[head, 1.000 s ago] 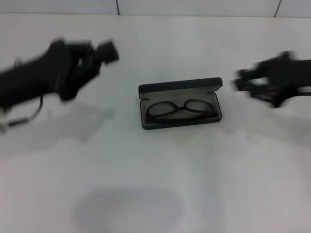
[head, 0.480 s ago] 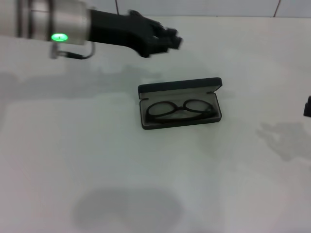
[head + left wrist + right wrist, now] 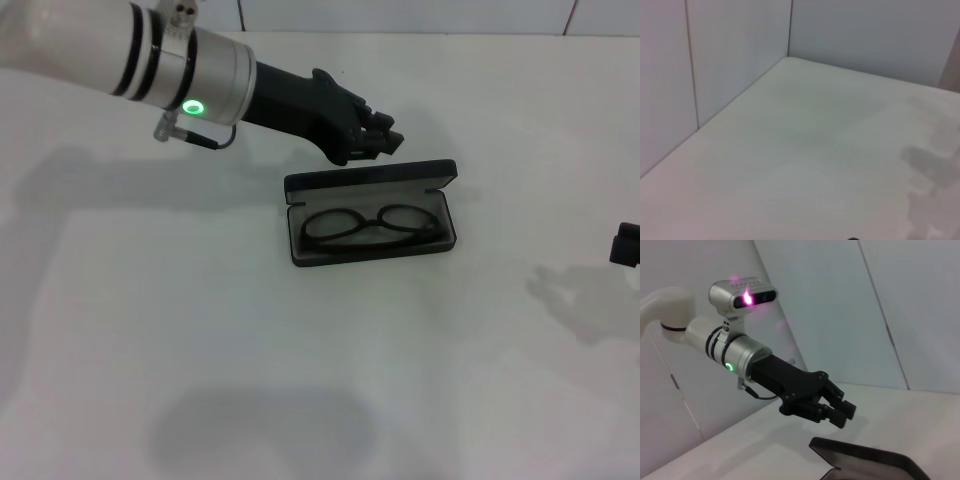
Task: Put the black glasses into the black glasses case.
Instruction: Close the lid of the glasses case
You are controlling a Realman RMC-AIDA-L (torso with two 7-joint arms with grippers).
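the left gripper point(image 3: 383, 137), fingers slightly open and empty, hovers just behind the lid of the open case point(image 3: 370, 178) holding the glasses point(image 3: 372, 225); a careless push could shove the case or pinch a temple.

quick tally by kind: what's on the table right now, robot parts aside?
Glasses: 1, lying inside the open case
Glasses case: 1
Total: 2
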